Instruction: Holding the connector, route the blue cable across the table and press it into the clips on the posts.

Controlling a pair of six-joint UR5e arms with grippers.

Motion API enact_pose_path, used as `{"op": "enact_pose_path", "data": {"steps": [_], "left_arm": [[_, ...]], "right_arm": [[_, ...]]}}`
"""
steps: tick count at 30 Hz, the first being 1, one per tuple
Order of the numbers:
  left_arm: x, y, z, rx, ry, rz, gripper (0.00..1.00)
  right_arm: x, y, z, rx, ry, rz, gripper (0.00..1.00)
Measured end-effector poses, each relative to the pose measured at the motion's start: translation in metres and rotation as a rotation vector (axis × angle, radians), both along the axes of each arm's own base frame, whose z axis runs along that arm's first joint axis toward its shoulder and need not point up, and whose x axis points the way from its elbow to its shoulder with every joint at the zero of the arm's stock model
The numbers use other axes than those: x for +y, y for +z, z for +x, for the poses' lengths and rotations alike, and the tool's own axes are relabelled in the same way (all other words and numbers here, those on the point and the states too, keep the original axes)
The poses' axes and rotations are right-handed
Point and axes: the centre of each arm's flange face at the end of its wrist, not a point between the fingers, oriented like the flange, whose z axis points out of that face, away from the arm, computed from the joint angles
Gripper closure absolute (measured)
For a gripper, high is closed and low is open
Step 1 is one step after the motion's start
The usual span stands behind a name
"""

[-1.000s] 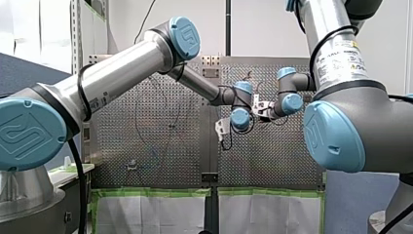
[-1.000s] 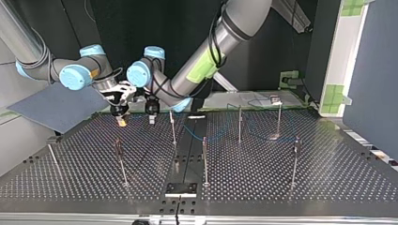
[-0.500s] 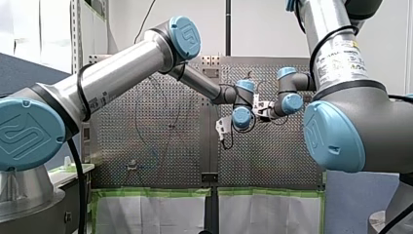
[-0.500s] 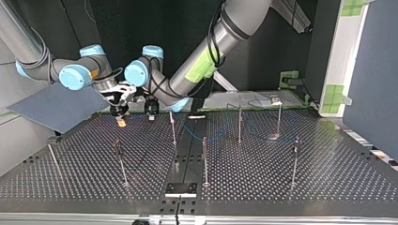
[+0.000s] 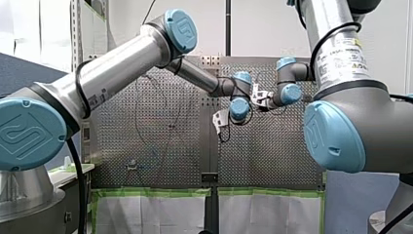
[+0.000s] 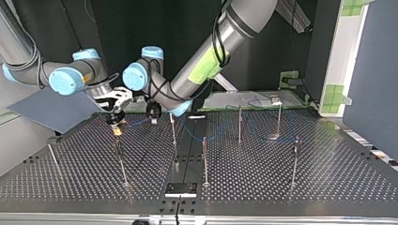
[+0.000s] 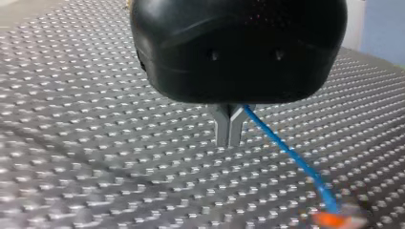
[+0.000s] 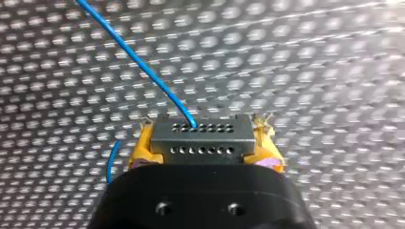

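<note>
My right gripper has yellow pads and is shut on a grey connector with rows of small holes. The blue cable leaves the connector and runs away over the perforated table. In the top view this gripper hangs low at the back left. My left gripper hangs just to its right. In the left wrist view my left gripper's metal fingers are pressed together. The blue cable comes out from between them and runs to the orange blur of the other gripper.
Several thin posts with clips stand on the table, among them one right beside my left gripper, one in front of my right gripper and one mid-table. Loose blue cable lies behind the middle posts.
My right gripper has carried the connector higher and toward the top view's front. My left wrist has shifted slightly with it. A taut stretch of blue cable now shows between the two grippers.
</note>
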Motion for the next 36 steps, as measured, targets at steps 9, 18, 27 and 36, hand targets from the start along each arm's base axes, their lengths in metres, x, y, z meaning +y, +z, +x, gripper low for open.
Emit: {"op": "enact_pose_path", "data": {"steps": [9,18,27,36], "left_arm": [[0.007,0.059,-0.008,-0.051,0.022,-0.028,1.00],[0.007,0.107,-0.024,-0.086,0.009,-0.058,1.00],[0.004,0.117,-0.035,-0.090,0.014,-0.063,1.00],[0.003,0.131,-0.032,-0.122,0.016,-0.097,1.00]], "right_arm": [[0.007,0.060,-0.005,-0.064,-0.003,-0.032,1.00],[0.026,0.105,-0.008,-0.080,0.001,-0.070,1.00],[0.040,0.134,-0.010,-0.088,0.005,-0.098,1.00],[0.042,0.135,-0.008,-0.089,0.012,-0.101,1.00]]}}
